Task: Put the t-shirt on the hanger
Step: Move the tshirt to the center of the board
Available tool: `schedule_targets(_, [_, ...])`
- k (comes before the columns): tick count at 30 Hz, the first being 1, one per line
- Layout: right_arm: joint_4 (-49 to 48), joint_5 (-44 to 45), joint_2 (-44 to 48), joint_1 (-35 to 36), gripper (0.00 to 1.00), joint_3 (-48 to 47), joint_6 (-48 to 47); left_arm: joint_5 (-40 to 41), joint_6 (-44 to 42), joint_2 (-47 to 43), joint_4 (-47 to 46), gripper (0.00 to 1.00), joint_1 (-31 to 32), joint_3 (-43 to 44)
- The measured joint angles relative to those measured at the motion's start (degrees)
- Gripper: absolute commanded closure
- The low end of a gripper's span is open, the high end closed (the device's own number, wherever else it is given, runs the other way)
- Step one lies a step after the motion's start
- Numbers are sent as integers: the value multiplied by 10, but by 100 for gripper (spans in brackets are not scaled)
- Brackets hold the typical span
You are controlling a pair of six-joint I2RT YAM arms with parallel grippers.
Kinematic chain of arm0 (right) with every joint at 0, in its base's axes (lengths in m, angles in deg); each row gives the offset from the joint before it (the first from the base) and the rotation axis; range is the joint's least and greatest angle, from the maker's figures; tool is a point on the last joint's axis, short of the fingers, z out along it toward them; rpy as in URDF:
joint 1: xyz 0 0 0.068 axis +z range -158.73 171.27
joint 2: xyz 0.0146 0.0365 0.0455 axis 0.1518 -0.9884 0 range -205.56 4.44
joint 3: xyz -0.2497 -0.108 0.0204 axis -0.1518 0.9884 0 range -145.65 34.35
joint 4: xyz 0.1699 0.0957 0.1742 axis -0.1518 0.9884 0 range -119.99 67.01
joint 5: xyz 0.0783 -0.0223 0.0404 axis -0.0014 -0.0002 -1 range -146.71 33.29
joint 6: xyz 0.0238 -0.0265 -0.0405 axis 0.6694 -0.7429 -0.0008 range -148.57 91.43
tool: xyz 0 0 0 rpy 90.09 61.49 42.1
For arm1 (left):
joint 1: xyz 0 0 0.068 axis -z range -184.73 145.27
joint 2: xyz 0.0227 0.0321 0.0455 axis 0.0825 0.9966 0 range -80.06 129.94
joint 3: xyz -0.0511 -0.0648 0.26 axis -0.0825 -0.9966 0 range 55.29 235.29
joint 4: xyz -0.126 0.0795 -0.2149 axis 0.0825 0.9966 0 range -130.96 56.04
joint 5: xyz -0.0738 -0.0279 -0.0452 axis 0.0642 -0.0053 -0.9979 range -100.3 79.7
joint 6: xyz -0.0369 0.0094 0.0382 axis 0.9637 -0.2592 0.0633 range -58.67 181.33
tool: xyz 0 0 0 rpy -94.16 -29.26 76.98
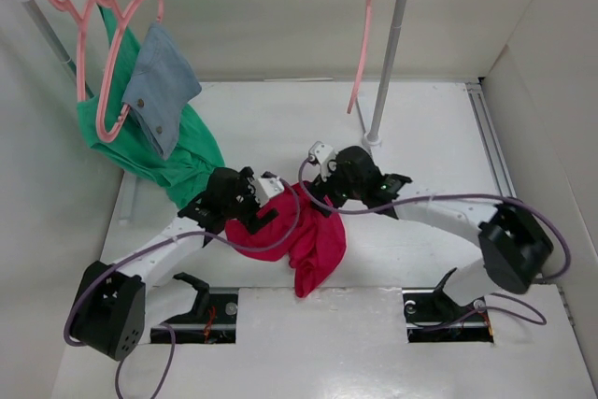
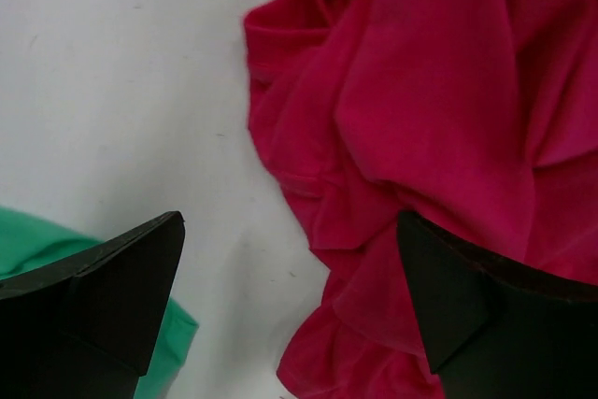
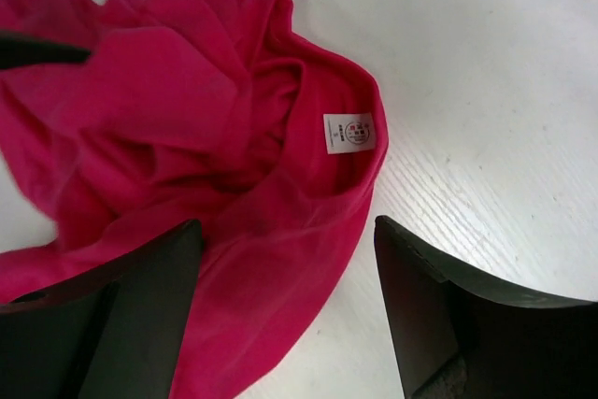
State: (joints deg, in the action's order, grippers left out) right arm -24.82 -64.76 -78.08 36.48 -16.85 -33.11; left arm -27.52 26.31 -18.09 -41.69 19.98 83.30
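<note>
Right wrist view finds the right gripper wide open and empty, the shirt crumpled just below it, label ahead between its jaws; advise pinching one collar layer only, left gripper likewise open, empty.

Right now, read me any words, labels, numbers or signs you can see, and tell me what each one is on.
White neck label inside the collar of the t-shirt: a round black mark with tiny print, too small and blurred to read.
No other words, numbers or signs show in any view.
</note>
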Motion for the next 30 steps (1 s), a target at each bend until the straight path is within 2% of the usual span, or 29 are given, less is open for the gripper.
schedule_targets(2, [4,-3,-47,-3,23,-24,-8,-22,-33,0,0,3,0,-14])
schedule_targets(4, [9,-12,-86,-9,27,-48,-18,-41,-66,3,6,7,1,-18])
schedule_targets(6, [10,-25,-123,-17,34,-77,-28,-59,-99,15,10,20,4,-17])
schedule_targets(7, [13,-33,-140,-22,41,-91,-32,-65,-115,24,15,27,8,-16])
schedule_targets(8, [19,-40,-156,-26,44,-106,-37,-69,-131,34,22,35,13,-13])
schedule_targets(9, [23,-46,-169,-30,48,-119,-42,-74,-144,44,30,50,18,-10])
schedule_targets(11, [30,-53,-181,-37,62,-132,-52,-80,-165,60,41,71,25,-5])
schedule_targets(13, [37,-62,-180,-46,72,-133,-59,-85,-176,66,50,98,31,-4])
schedule_targets(14, [39,-69,-179,-51,82,-133,-61,-86,-183,66,52,100,34,-4])
schedule_targets(16, [43,-79,-176,-62,91,-131,-65,-83,-185,66,50,100,38,-4])
schedule_targets(17, [43,-82,-171,-67,100,-125,-67,-80,-182,65,48,100,38,-4])
schedule_targets(26, [65,-88,-29,-85,99,-6,-74,51,-70,43,-67,100,28,2])
schedule_targets(27, [68,-89,-11,-85,88,5,-74,62,-67,43,-73,100,26,10])
schedule_targets(28, [74,-89,2,-86,61,9,-74,70,-66,43,-77,100,24,22])
schedule_targets(30, [76,-89,14,-88,46,9,-74,72,-67,39,-86,100,24,44])
